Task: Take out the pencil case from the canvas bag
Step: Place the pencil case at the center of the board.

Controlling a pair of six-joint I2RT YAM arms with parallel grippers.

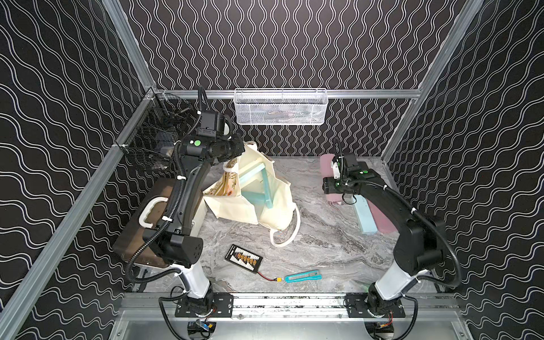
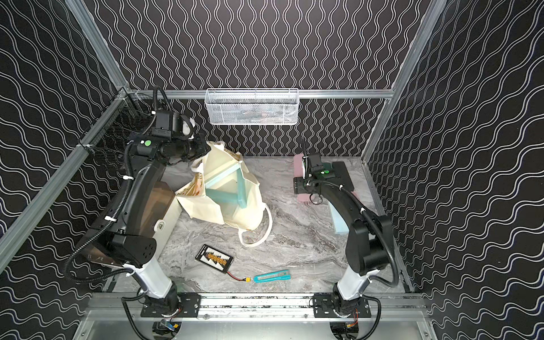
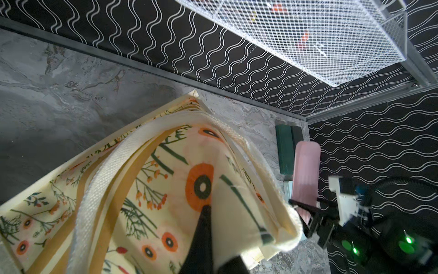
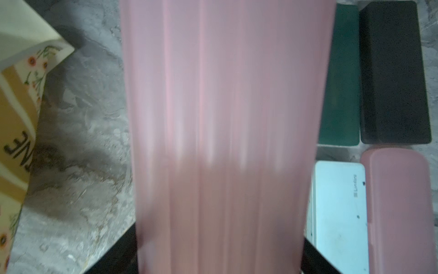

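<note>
Case: pink pencil case, outside canvas bag, clamped between right gripper jaws.
Bag: rim pinched by closed left gripper.
Risk: smooth case could slip from wide hold.

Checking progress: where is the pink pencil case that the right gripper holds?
The pink pencil case is outside the canvas bag, back right in a top view, in the right gripper, beside the green case.

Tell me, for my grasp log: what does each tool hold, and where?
Left tool: canvas bag, near its rim. Right tool: pink pencil case, across its long sides.
</note>
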